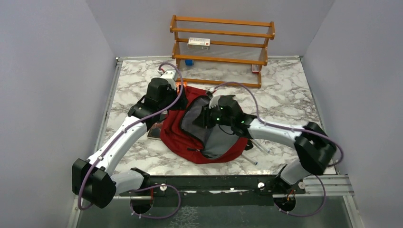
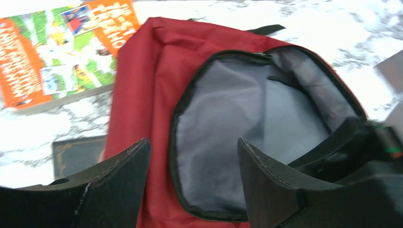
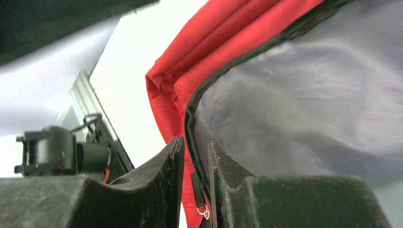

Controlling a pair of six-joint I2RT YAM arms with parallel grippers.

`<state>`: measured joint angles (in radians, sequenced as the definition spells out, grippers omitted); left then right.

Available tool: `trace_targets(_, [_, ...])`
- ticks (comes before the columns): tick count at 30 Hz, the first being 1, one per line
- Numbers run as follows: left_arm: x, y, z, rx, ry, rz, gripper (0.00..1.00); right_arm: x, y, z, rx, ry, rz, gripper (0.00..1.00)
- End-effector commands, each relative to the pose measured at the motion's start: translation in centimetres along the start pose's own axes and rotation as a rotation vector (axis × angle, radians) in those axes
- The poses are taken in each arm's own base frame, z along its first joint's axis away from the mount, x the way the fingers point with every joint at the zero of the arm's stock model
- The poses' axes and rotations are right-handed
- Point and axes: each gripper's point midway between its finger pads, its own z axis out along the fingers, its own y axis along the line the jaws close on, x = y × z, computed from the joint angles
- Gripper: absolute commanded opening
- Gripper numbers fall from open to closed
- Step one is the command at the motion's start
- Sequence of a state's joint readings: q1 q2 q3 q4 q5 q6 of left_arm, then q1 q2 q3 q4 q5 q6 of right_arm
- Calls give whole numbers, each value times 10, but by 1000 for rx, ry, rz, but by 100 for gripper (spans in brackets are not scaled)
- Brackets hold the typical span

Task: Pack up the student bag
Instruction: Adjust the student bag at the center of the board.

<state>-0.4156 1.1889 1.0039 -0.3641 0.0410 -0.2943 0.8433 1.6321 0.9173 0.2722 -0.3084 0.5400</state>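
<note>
The student bag (image 1: 190, 140) lies in the middle of the table, dark red, its mouth gaping and the grey lining (image 2: 228, 123) showing. My left gripper (image 2: 192, 156) hovers open over the mouth's left rim, with nothing between its fingers. My right gripper (image 3: 196, 147) is at the bag's mouth. Its jaws stand a little apart with nothing between them; the black zipper trim (image 3: 190, 128) and a small pull ring show beyond, through the gap. From above, the right gripper (image 1: 203, 116) reaches into the mouth.
An orange and green book (image 2: 57, 52) lies just behind the bag. A dark book (image 2: 78, 154) sits at the bag's left side. A wooden shelf (image 1: 221, 47) with a small box stands at the back. A pen (image 1: 251, 160) lies right of the bag.
</note>
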Motion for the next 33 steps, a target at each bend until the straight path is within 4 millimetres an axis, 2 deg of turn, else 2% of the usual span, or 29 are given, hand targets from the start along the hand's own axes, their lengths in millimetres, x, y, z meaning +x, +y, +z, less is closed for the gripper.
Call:
trace_targets(1, [-17, -54, -9, 156, -100, 67, 68, -12, -37, -48, 289, -109, -9, 31])
trace_targets(4, [-6, -77, -5, 186, -83, 130, 68, -9, -57, -80, 433, -156, 36, 34])
trace_targets(6, [6, -92, 1, 195, -58, 178, 68, 1, -67, -98, 503, -157, 73, 36])
trace_targets(9, [31, -110, 11, 184, -10, 252, 68, 13, -78, -121, 590, -161, 123, 40])
trace_targets(12, [62, -113, 26, 133, 45, 323, 70, 24, -90, -144, 673, -173, 168, 50])
trace_targets(15, [87, -113, 39, 96, 95, 380, 71, 30, -94, -162, 717, -187, 191, 55])
trace_targets(22, [108, -111, 67, 5, 135, 480, 77, 32, -102, -199, 832, -238, 241, 61])
trace_targets(27, [121, -105, 84, -63, 165, 557, 83, 34, -107, -213, 877, -263, 261, 64])
trace_targets(33, [138, -97, 99, -161, 202, 666, 88, 51, -111, -205, 864, -232, 308, 67])
